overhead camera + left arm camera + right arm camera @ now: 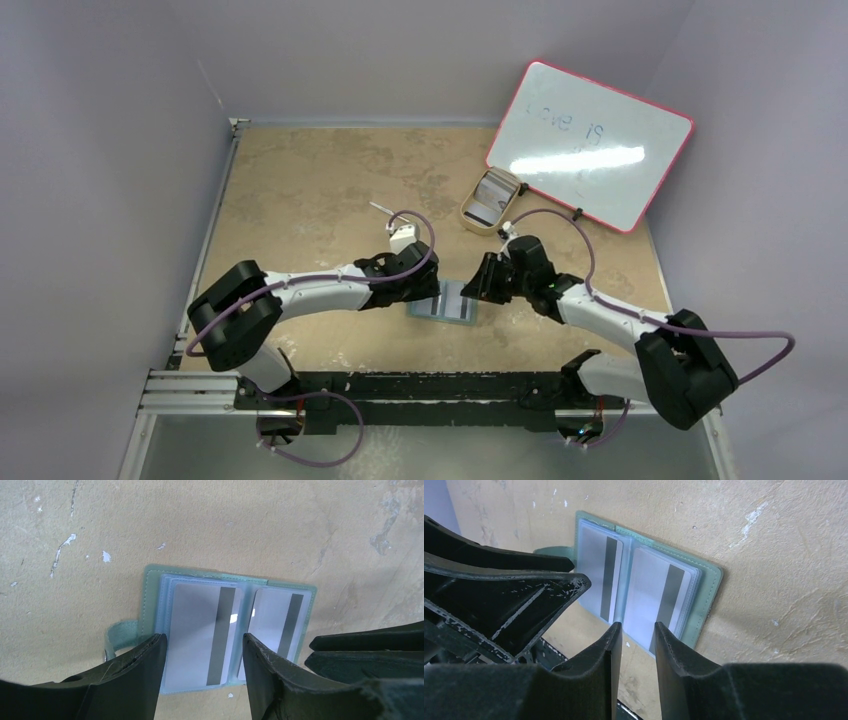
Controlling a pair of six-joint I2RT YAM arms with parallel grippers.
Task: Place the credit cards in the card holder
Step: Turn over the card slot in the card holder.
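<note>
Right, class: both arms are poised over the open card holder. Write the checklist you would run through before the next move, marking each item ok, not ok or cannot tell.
1. The holder lies open and flat: ok.
2. The left card sits in its pocket: ok.
3. The right card sits in its pocket: ok.
4. The left hand is open and empty: ok.
5. The right hand is empty, jaws a narrow gap apart: ok.
6. No more cards wait in the tray: cannot tell.
</note>
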